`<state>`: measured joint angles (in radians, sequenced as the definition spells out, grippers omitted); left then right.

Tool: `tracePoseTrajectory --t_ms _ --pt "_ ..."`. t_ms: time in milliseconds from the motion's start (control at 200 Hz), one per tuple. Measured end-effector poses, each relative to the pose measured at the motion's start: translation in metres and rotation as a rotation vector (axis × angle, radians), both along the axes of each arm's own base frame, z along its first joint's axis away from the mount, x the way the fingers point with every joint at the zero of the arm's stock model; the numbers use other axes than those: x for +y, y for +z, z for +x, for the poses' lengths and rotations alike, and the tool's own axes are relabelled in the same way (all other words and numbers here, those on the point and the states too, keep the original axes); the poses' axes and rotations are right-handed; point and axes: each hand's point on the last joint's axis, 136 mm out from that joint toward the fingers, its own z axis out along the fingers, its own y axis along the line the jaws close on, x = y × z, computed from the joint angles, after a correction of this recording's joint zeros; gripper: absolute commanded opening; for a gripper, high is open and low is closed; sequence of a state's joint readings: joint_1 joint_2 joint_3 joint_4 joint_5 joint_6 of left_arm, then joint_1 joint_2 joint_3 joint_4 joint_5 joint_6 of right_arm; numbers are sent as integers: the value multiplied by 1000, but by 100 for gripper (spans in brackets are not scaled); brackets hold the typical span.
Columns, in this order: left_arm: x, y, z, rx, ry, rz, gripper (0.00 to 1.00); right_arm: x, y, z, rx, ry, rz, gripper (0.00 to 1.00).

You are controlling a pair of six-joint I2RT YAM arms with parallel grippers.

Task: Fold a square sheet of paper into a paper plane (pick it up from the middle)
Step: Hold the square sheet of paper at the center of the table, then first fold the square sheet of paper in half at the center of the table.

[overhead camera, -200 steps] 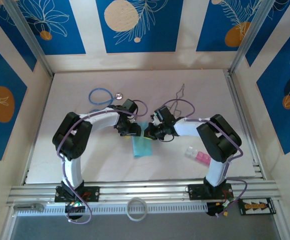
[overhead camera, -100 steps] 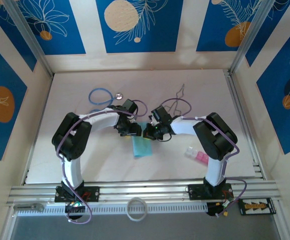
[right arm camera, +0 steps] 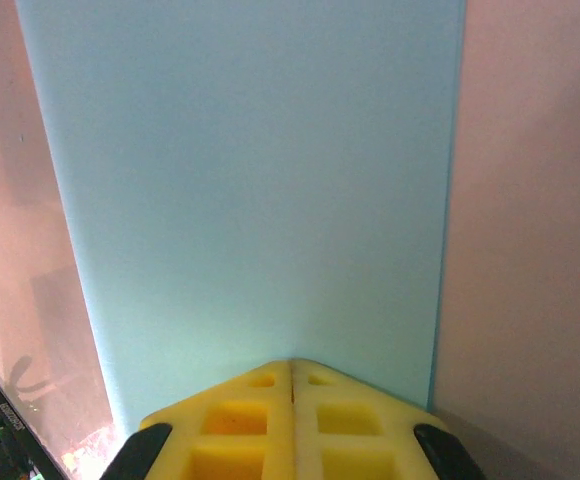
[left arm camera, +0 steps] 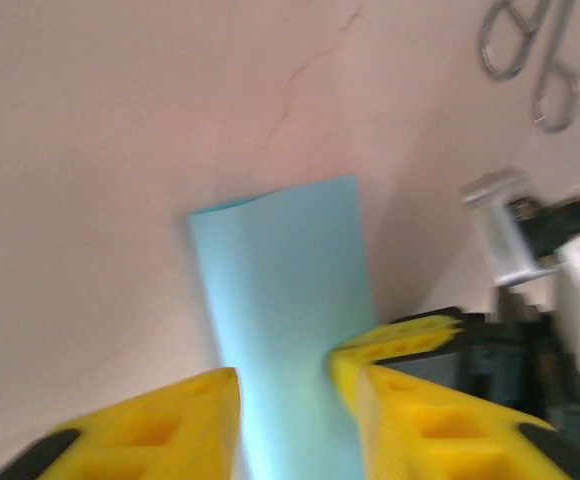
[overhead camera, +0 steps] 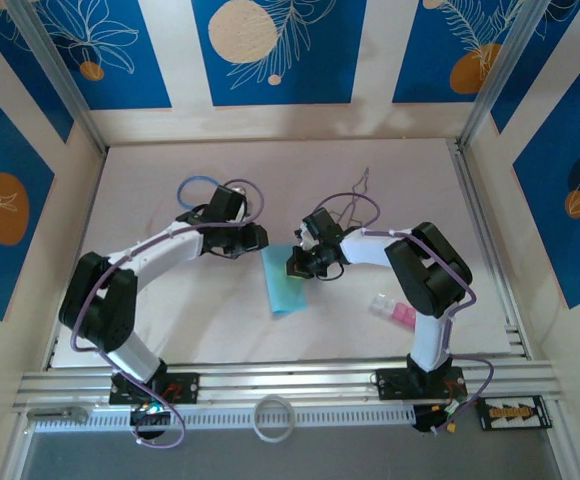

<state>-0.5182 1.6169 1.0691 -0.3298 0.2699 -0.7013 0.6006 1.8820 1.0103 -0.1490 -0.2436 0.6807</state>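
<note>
L hand [left arm camera: 285, 366] spread, R hand [right arm camera: 292, 366] pressed together — at 1 paper sheet [right arm camera: 250, 180].

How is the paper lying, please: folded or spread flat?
Folded in half: the paper is a narrow oblong, not a square.

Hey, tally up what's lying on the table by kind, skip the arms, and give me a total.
Paper: 1, the square sheet of paper, turquoise
Medical gear: 1, the stethoscope, blue tube
Metal tools: 1, the scissor-like tool
Plastic bottles: 1, a clear and pink bottle
Total: 4
</note>
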Motion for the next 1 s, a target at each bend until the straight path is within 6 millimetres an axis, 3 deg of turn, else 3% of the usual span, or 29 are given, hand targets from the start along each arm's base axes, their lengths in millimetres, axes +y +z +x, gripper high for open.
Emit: tracePoseTrajectory --t_ms 50,195,330,600,995 --pt "-6 -1 -2 7 -12 -47 10 0 0 0 2 0 0 0" --pt "-17 -21 -19 91 -3 -161 0 0 0 0 5 0 -2 0" --pt "-24 -35 -26 145 0 -215 0 0 0 0 6 0 -3 0" --pt "-34 -44 -28 171 -9 -271 1 0 0 0 6 -1 -4 0" --pt "-17 -87 -45 212 -10 -171 1 0 0 -1 11 -7 -4 0"
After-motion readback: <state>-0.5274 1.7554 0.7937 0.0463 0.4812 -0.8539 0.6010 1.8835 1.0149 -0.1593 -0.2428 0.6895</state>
